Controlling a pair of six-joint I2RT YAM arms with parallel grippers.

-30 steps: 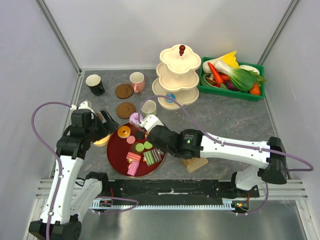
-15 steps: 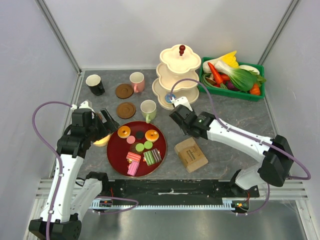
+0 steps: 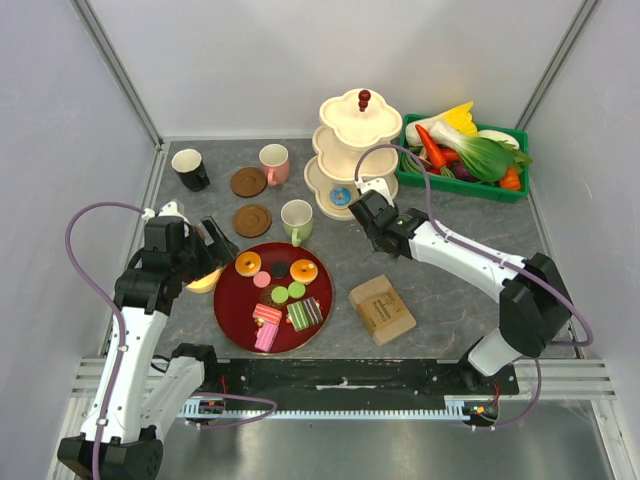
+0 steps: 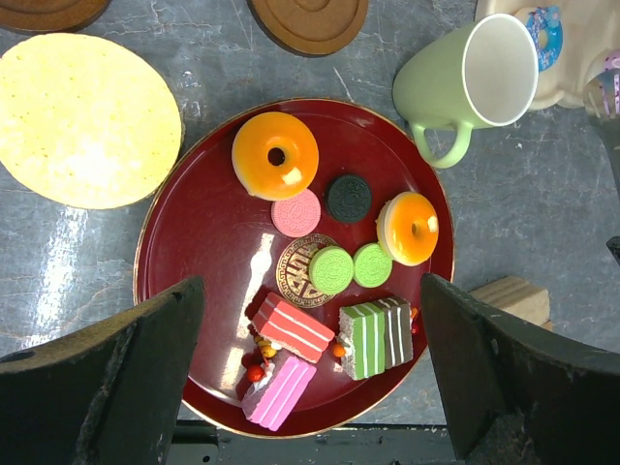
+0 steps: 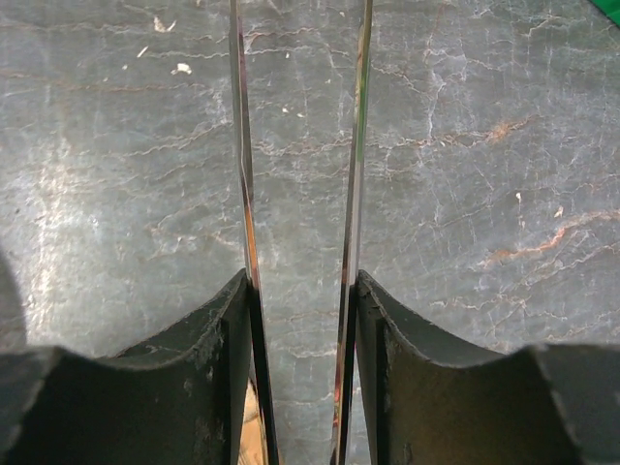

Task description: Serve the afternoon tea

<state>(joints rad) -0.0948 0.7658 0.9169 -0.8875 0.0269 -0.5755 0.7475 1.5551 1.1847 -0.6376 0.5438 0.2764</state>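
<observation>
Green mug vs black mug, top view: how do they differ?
Colour: the green mug is pale green with a white inside; the black mug is dark outside, pale inside.
Place: the green mug stands just beyond the red tray, next to the tiered stand; the black mug stands in the far left corner of the table.
Neighbours: a brown coaster lies just left of the green mug; the black mug stands apart from the coasters.
Shared: both upright, on the bare table.

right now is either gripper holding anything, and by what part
Metal tongs are held. The left gripper hangs open over the red tray; the right gripper has the tongs' thin arms between its fingers.
</observation>
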